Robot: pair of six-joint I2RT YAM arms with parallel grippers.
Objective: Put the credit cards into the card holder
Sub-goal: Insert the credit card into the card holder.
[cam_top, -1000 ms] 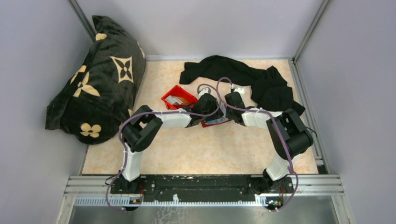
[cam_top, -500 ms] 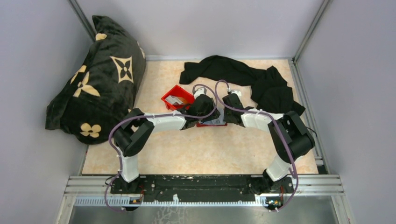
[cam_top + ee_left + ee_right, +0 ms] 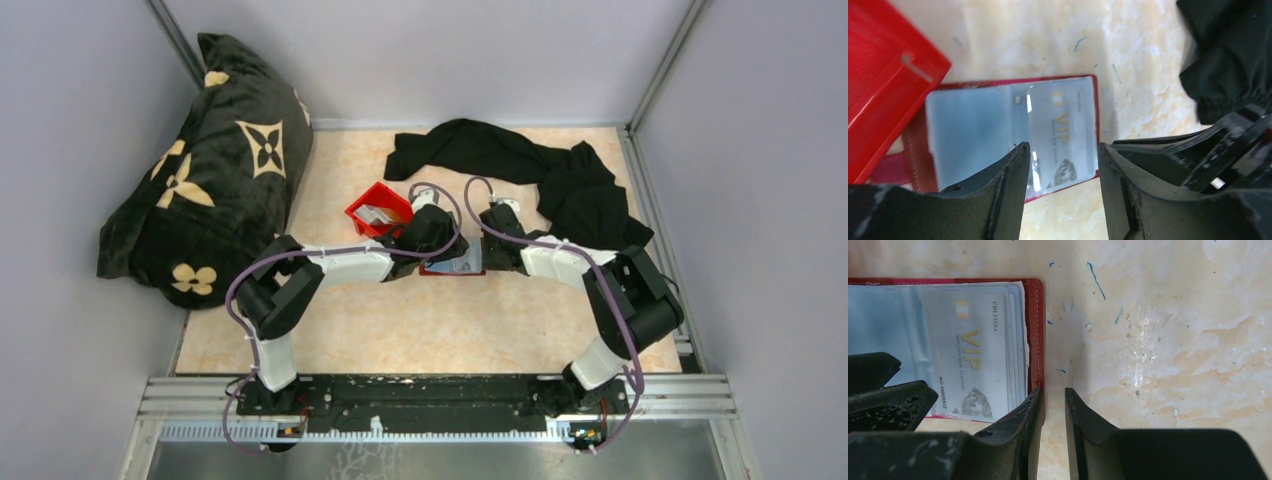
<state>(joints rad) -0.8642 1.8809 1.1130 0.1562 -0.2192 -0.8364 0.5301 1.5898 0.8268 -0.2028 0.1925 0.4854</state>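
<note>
The dark red card holder (image 3: 455,262) lies open and flat on the table between my two grippers. A pale credit card printed "VIP" (image 3: 973,365) sits in its right-hand pocket, also seen in the left wrist view (image 3: 1060,130). My left gripper (image 3: 1063,150) is open and empty, just above the holder's (image 3: 998,120) near edge. My right gripper (image 3: 1053,392) is open by a narrow gap and empty, with one finger over the holder's (image 3: 1035,315) right edge. More pale cards (image 3: 375,214) lie in the red bin (image 3: 392,198).
The red bin (image 3: 883,75) stands just left of the holder. A black cloth (image 3: 520,165) lies at the back right, close behind the right gripper (image 3: 497,240). A large black patterned pillow (image 3: 205,170) fills the back left. Walls enclose the table.
The right gripper has moved a little nearer the bases. The card holder, tilted between them a second ago, now lies flat and open on the table.
</note>
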